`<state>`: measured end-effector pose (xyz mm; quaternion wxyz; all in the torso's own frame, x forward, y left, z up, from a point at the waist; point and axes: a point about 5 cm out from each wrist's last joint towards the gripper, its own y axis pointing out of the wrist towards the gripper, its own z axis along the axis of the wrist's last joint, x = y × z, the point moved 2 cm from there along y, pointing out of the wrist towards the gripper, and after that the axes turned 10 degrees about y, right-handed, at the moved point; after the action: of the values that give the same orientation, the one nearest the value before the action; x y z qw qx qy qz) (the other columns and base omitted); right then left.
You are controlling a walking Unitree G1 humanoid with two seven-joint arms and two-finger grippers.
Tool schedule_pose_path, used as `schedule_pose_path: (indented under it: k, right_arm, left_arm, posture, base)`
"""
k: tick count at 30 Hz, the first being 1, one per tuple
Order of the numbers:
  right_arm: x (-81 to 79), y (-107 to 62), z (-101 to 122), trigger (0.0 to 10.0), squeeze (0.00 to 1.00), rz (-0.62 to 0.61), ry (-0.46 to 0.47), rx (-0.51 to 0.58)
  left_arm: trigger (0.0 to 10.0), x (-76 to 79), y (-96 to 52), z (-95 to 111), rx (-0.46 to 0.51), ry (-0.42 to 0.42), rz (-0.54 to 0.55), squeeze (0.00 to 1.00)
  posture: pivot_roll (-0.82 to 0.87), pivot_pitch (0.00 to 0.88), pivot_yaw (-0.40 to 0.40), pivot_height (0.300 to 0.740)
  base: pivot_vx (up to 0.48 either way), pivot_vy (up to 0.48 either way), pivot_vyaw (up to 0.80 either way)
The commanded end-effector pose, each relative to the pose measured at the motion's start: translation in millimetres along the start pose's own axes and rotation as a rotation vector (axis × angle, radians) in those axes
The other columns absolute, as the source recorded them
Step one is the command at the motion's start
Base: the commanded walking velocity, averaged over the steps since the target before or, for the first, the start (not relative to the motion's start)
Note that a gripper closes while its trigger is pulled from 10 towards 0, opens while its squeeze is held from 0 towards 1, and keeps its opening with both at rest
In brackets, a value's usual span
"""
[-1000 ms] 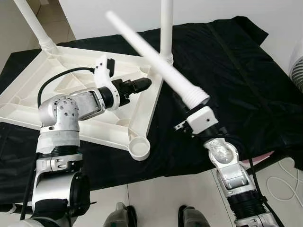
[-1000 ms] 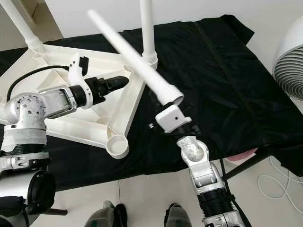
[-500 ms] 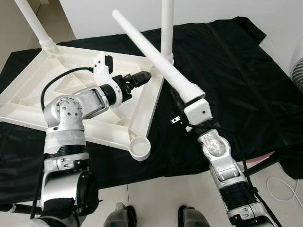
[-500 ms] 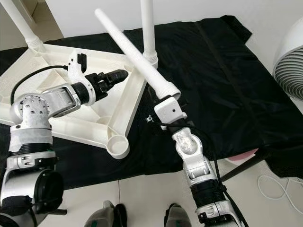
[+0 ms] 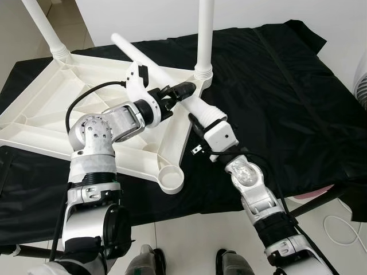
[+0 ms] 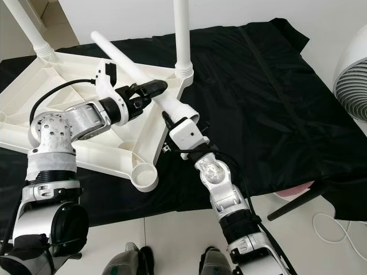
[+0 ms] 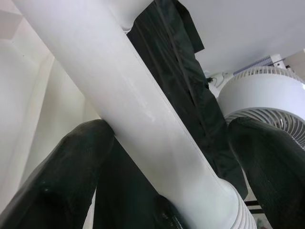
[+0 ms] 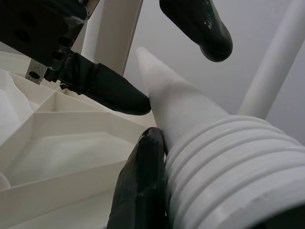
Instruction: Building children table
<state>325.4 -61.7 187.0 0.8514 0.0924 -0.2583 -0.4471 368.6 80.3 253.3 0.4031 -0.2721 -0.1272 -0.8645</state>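
Nearest, at the bottom of the head views, two grey feet [image 5: 150, 262] on pale floor tiles [image 5: 189, 229]. Above them, a bench draped in black cloth [image 5: 275, 86]. On its left half, an upturned white tabletop [image 5: 51, 103], ribbed underside up, with an open round socket [image 5: 170, 179] at the near corner. Two white legs already upright in the far sockets: one at the far left corner [image 5: 45, 30], one at the far right corner [image 5: 204, 34].

Over the tabletop's right edge, a third loose leg [image 5: 163, 77], slanting from its ribbed threaded end up and away toward the left. Right gripper [image 5: 198, 123] closed on the ribbed end, one black finger [image 8: 143, 186] pressed along the threads in the right wrist view. Left gripper [image 5: 182, 90] reaching in from the left arm [image 5: 106, 123], fingers spread either side of the shaft midway along; in the left wrist view, one finger [image 7: 52, 181] against the leg, the other finger [image 7: 271, 167] standing clear of it.

Far right, beyond the bench, a white fan [image 6: 351, 80] and a white cable [image 6: 338, 226] on the floor.
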Motion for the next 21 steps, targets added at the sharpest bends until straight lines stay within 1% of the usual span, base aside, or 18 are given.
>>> schedule_pose_path:
  k: [1,2,3,7,8,13,15,18,20,21]
  right_arm:
    - [-12.6,5.4,9,10.0,0.0,0.064,-0.037,0.056]
    - [-12.6,5.4,9,10.0,0.0,0.064,-0.037,0.056]
    - [-15.5,5.5,12,10.0,0.0,0.075,-0.065,0.075]
    - [-17.3,5.3,15,10.0,0.0,0.083,-0.086,0.09]
    - [-18.5,4.3,18,10.0,0.0,0.085,-0.116,0.104]
    - [-19.2,2.7,20,10.0,0.0,0.082,-0.136,0.116]
    - [-18.4,-4.4,23,10.0,0.0,0.057,-0.174,0.133]
    - [-16.9,-8.6,24,10.0,0.0,0.037,-0.191,0.139]
    - [-15.6,-20.7,25,10.0,0.0,0.008,-0.231,0.141]
    - [-15.6,-20.7,25,10.0,0.0,0.008,-0.231,0.141]
  left_arm:
    - [10.0,-1.1,2.8,-1,-0.005,-0.022,0.001,0.0]
    - [10.0,-1.1,2.8,-1,-0.005,-0.022,0.001,0.0]
    - [10.0,-1.6,4.6,-2,-0.01,-0.034,0.005,0.0]
    - [10.0,-2.1,6.4,-3,-0.015,-0.04,0.008,0.0]
    - [10.0,-3.0,7.5,-4,-0.021,-0.041,0.014,0.0]
    - [10.0,-4.4,8.3,-5,-0.025,-0.04,0.023,0.0]
    - [10.0,-8.6,8.8,0,-0.02,-0.045,0.043,0.0]
    - [10.0,-10.5,8.5,4,-0.011,-0.045,0.051,0.0]
    - [10.0,-13.4,7.4,12,0.006,-0.049,0.057,0.0]
    - [10.0,-13.4,7.4,12,0.006,-0.049,0.057,0.0]
  posture:
    - [-0.09,0.12,0.109,0.74]
    - [-0.09,0.12,0.109,0.74]
    - [-0.09,0.12,0.109,0.74]
    - [-0.09,0.12,0.109,0.74]
    - [-0.1,0.125,0.111,0.74]
    - [-0.1,0.126,0.111,0.74]
    - [-0.1,0.128,0.111,0.74]
    - [-0.1,0.129,0.109,0.74]
    - [-0.11,0.131,0.11,0.74]
    - [-0.11,0.131,0.11,0.74]
  base:
    - [0.0,0.0,0.0]
    - [0.0,0.0,0.0]
    - [0.0,0.0,0.0]
    - [0.0,0.0,0.0]
    - [0.0,0.0,0.0]
    - [0.0,0.0,0.0]
    - [0.0,0.0,0.0]
    - [0.0,0.0,0.0]
    - [0.0,0.0,0.0]
    - [0.0,0.0,0.0]
